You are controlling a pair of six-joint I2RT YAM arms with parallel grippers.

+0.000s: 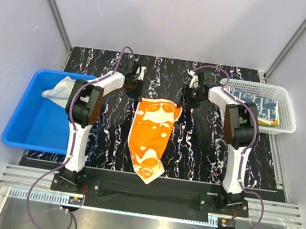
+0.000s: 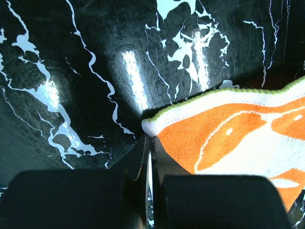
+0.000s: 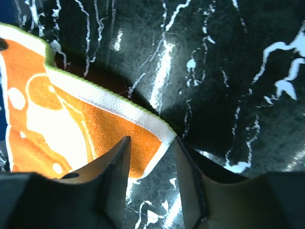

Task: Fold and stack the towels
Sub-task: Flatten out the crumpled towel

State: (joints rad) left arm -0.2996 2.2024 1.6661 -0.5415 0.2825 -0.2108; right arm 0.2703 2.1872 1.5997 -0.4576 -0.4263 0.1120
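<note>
A: What step's it on?
B: Start of a fold, I'd say. Fox towel [image 1: 151, 134] is spread on the table [image 1: 206, 145] btw the two arms, narrow end toward their bases.
A: Grippers?
B: Left gripper [image 2: 148, 143] is clamped tight on the far-left corner. Right gripper [image 3: 151, 143] has its fingers apart, straddling the far-right corner, not nipped yet.
A: So next?
B: Prob. the right one closes, then both lift & bring the far edge toward the near end, evenly, or it'll fold skewed.
A: Surface?
B: Glossy black w/ white veins, lots of glare. Pale walls round it. Blue bin [image 1: 19, 130] on the left w/ a whitish towel [image 1: 59, 89] in it; white basket [image 1: 285, 124] on the right w/ a folded navy-pattern towel [image 1: 260, 104].
</note>
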